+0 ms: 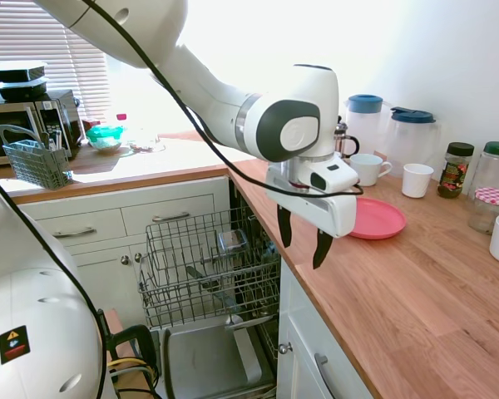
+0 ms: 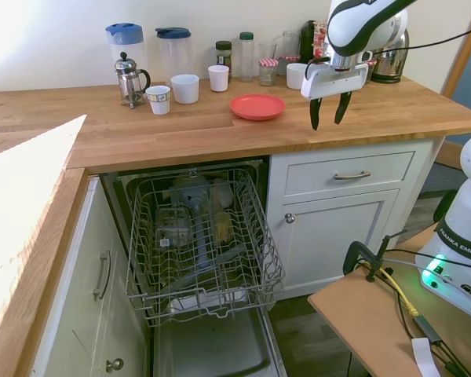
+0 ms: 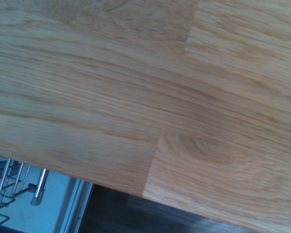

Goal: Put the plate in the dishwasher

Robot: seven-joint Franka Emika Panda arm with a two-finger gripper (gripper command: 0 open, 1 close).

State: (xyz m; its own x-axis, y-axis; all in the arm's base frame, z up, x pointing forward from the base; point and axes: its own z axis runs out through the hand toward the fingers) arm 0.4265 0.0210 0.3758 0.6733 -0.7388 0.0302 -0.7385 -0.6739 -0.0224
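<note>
Second exterior view shows the dishwasher (image 2: pixel 200 243) standing open under the wooden counter (image 2: pixel 141 129), its wire rack pulled out. Over the counter's front edge hangs the gripper (image 2: pixel 330 111), fingers spread and holding nothing. Just beside it, the plate (image 2: pixel 257 106) lies flat on the counter near white mugs (image 2: pixel 185 88).

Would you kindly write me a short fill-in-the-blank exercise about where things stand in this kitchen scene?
1. The plate lies on the ____.
2. The gripper is open and holds ____.
3. The dishwasher rack is pulled ____.
4. The plate's colour is ____.

Missing words: countertop; nothing; out; red
</note>
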